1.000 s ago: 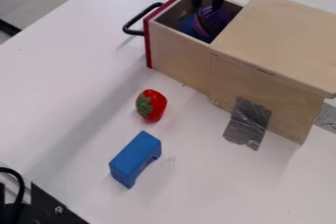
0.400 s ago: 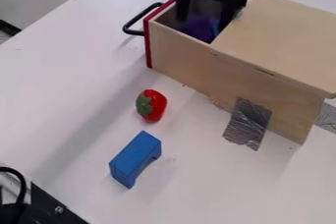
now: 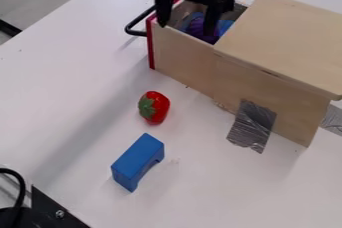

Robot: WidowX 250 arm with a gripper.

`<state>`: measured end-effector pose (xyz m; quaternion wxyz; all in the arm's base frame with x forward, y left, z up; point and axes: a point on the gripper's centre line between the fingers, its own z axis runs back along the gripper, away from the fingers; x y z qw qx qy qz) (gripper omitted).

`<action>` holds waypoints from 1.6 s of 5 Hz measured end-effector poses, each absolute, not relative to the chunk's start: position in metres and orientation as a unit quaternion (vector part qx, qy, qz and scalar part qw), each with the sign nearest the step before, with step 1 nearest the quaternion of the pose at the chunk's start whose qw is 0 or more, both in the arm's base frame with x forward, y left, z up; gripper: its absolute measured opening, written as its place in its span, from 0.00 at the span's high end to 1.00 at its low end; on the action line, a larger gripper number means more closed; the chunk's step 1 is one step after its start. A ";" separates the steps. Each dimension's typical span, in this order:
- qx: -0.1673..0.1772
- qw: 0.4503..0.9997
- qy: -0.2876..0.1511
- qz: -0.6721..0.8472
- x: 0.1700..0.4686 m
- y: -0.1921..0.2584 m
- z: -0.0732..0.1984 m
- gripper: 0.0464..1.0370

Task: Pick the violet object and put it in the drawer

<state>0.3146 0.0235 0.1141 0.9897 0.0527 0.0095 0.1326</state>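
hanging over drawer [image 3: 182, 54] | gripper [image 3: 188, 23] spread wide | violet object [image 3: 196, 29] inside, partly hidden by finger

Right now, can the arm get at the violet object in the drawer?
Probably yes. The drawer stands open, the wooden box's top stops short of the violet object, and the gripper hangs there with its fingers apart. Drawer walls may crowd them.
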 end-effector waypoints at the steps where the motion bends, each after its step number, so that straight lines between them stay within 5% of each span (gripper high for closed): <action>1: 0.062 0.989 -0.001 0.131 0.292 0.029 0.115 0.04; 4: 0.024 0.981 0.042 0.185 0.267 0.061 0.106 0.04; 8: 0.022 0.981 0.044 0.188 0.266 0.064 0.105 0.04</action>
